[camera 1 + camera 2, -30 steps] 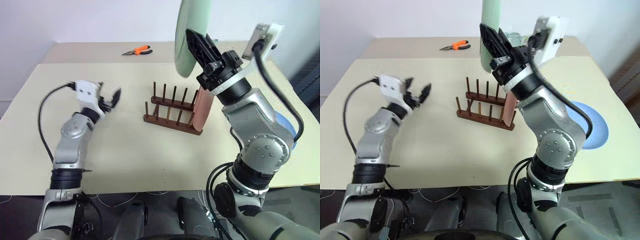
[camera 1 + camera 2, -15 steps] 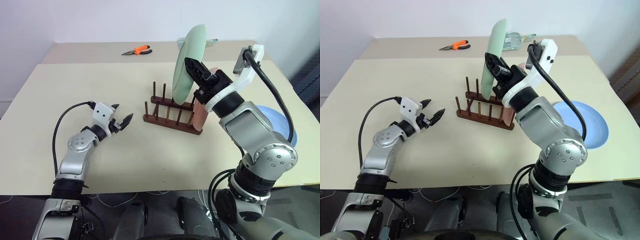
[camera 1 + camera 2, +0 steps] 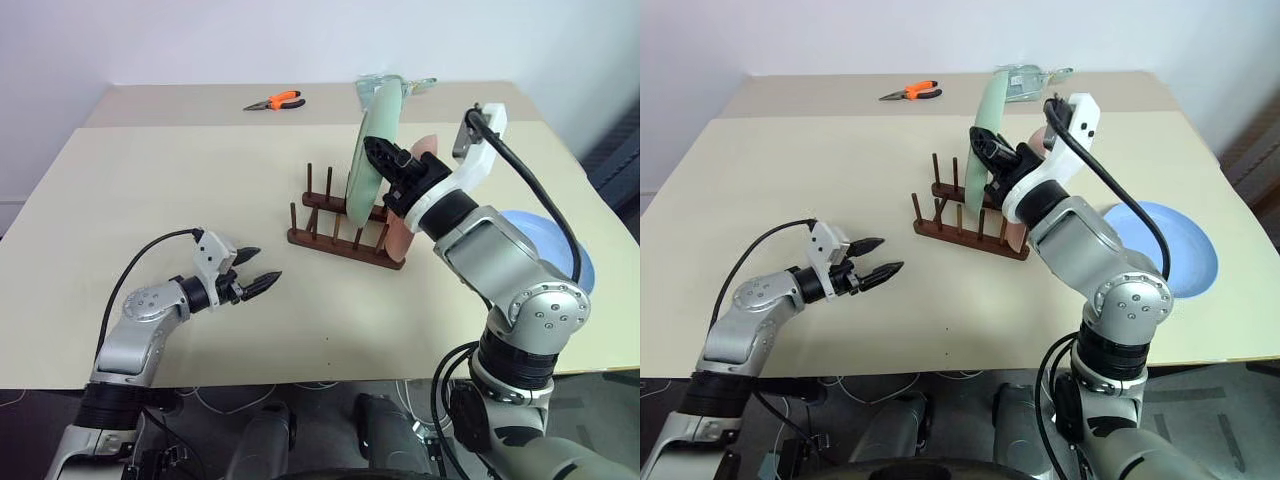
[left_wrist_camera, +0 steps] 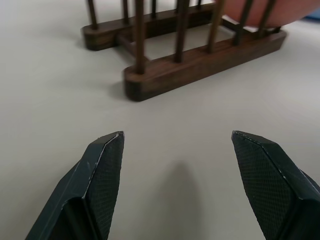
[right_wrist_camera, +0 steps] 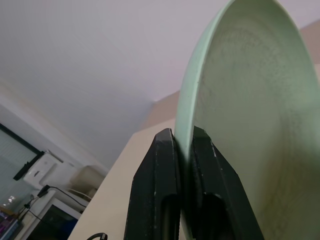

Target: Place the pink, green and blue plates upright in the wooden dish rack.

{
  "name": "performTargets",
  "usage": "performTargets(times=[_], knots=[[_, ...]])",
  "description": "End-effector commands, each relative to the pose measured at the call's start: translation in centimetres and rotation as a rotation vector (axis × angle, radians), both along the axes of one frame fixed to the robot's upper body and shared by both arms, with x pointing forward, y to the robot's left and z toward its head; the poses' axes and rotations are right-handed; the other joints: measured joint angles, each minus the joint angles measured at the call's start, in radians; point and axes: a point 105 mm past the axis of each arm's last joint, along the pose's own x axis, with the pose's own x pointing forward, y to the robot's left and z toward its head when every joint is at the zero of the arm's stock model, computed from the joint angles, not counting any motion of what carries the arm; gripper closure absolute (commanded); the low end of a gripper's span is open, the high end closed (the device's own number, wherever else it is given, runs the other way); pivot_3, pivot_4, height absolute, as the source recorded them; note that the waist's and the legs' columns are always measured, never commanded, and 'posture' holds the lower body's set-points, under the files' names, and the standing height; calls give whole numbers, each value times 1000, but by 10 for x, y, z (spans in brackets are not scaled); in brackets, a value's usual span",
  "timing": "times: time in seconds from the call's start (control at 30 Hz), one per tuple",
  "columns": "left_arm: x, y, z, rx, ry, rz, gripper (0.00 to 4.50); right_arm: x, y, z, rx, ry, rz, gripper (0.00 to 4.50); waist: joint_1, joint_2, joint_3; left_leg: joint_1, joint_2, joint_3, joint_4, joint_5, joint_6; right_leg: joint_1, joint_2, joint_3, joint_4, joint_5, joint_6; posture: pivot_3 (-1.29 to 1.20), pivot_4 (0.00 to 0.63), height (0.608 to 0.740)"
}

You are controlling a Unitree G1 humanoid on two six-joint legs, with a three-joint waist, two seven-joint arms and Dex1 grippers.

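The round mint green plastic plate [image 3: 368, 150] is clamped at its rim by the closed right gripper [image 5: 183, 150], upright over the dark brown wooden dish rack [image 3: 345, 232]; the left gripper [image 4: 175, 150] is held partly open and empty, near the rack

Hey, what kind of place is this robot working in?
Probably a lab or workshop test bench, not a kitchen: a bare beige table against a blank wall, orange-handled pliers lying by a wooden dish rack.
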Motion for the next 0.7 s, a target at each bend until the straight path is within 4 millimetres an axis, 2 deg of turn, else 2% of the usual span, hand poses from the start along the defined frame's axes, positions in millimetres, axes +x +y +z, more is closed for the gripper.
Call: performTargets(times=[0.03, 0.13, 0.27, 0.37, 0.47, 0.53, 0.57, 0.63, 0.7], knots=[[-3, -6, 6, 0, -22, -24, 919, -2, 4, 11, -20, -49, 27, 3768, 0, 0, 0, 0, 0, 0, 0, 0, 0, 0, 0, 0, 0, 0, 0, 0, 150, 740], [-3, -9, 5, 0, -21, -27, 919, 0, 2, 15, -80, -89, 14, 2450, 0, 0, 0, 0, 0, 0, 0, 0, 0, 0, 0, 0, 0, 0, 0, 0, 150, 740], [-2, -12, 5, -10, -21, -29, 919, -1, -4, 33, -289, -270, -28, 506, 2, 1, 1, -1, 0, 1, 0, 0, 0, 0, 0, 0, -1, 0, 0, 0, 150, 740], [-1, -12, 4, -8, -20, -28, 919, -9, -6, 53, -401, -428, -25, 506, 3, 1, 1, -1, 0, 1, 0, 0, 0, 0, 0, -1, -3, -1, 1, 0, 150, 740], [0, -14, 3, -4, -21, -32, 919, -17, -18, 73, -487, -568, -58, 506, 5, 1, 1, -2, 0, 1, 0, 0, 1, 1, 0, -1, -5, -1, 1, 0, 150, 740], [-1, -19, 3, 0, -23, -55, 919, -20, -37, 81, -517, -604, -78, 506, 6, 1, 1, -2, 0, 1, 0, -1, 1, 2, 0, -1, -6, -1, 1, 0, 150, 740], [-2, -22, 3, 0, -24, -70, 919, -21, -48, 83, -537, -612, -88, 239, 8, 1, 1, -2, 0, 1, 0, -1, 1, 2, 0, -1, -6, -1, 1, 0, 150, 740], [-6, -31, 6, -8, -30, -109, 919, -23, -78, 78, -636, -601, -133, 239, 20, 1, 1, -2, 0, 0, 1, -1, 2, 5, -1, -2, -8, -1, 1, 0, 150, 740], [-11, -42, 11, -19, -34, -153, 919, -23, -120, 69, -743, -529, -235, 239, 31, 0, 1, -2, 0, 1, 2, -2, 4, 7, -2, -3, -10, -2, 2, 0, 150, 740]])
